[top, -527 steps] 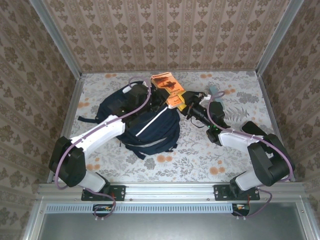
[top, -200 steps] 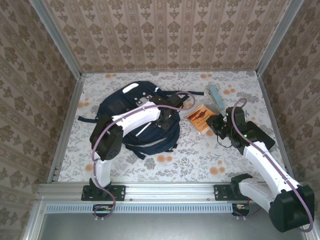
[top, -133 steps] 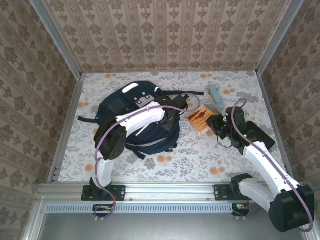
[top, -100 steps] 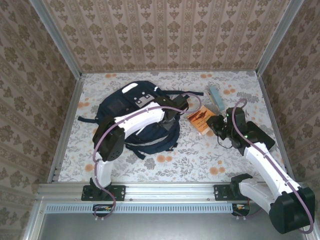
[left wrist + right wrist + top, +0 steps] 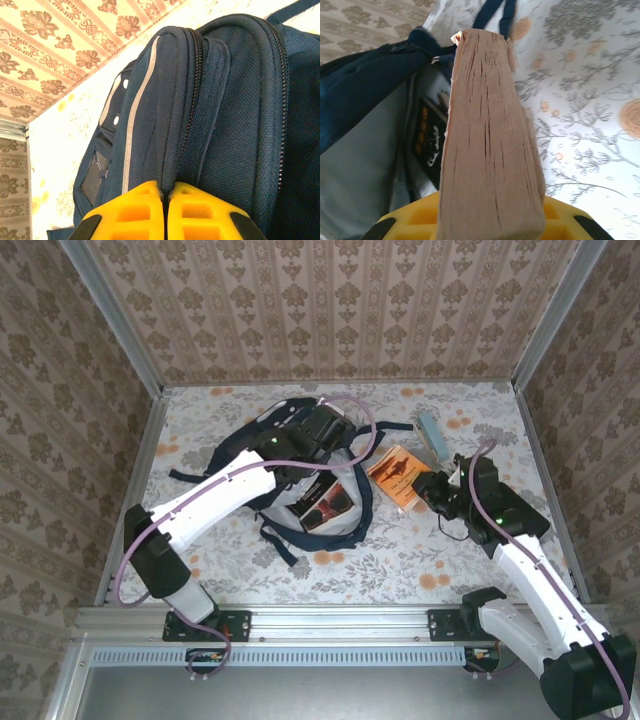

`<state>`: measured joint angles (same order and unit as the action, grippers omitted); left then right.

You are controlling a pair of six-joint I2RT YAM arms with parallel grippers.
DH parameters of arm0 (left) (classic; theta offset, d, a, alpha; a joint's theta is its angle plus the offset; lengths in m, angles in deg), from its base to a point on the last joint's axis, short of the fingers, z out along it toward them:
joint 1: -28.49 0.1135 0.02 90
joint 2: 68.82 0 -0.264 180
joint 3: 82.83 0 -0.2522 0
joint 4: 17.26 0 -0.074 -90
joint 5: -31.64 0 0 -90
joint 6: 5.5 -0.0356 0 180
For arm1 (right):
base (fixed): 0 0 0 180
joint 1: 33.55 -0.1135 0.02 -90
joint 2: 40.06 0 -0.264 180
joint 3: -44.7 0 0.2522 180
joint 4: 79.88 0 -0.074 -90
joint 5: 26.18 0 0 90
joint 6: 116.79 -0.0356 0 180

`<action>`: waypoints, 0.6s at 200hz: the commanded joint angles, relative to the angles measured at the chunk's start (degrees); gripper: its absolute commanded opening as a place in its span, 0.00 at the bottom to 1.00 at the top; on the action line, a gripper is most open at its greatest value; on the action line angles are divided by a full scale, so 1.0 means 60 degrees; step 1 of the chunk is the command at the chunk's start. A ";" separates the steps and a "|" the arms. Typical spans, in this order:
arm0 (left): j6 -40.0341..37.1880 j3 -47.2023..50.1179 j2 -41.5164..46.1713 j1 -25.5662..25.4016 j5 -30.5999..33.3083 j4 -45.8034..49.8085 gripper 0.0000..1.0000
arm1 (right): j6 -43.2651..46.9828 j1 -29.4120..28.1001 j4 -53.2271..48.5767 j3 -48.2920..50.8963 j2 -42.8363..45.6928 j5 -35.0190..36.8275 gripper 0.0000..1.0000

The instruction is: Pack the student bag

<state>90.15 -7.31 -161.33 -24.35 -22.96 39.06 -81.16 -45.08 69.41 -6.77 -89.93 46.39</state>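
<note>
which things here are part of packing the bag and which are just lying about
In the job: student bag, pinched by left gripper; orange book, held by right gripper; black book inside the bag.
Lying about: pale blue item on the table, untouched.

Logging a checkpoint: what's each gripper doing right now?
Left gripper: shut, pinching the student bag.
Right gripper: shut on the orange book.
</note>
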 commanded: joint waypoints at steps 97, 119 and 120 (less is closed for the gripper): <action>0.0557 -0.0071 0.0706 -0.0080 0.0399 -0.1445 0.05 | -0.1684 -0.2697 0.5688 -0.0697 -0.3426 -0.1525 0.21; 0.0822 0.0005 0.0873 -0.0081 0.0370 -0.1451 0.05 | -0.1914 -0.3104 0.5889 -0.1437 -0.4462 -0.1096 0.21; 0.0841 0.0018 0.0873 -0.0083 0.0363 -0.1453 0.05 | -0.1941 -0.3118 0.5910 -0.1457 -0.4499 -0.1080 0.21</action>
<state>91.87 -6.63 -161.22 -24.41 -23.00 37.10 -89.47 -61.58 94.39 -9.18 -112.59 39.33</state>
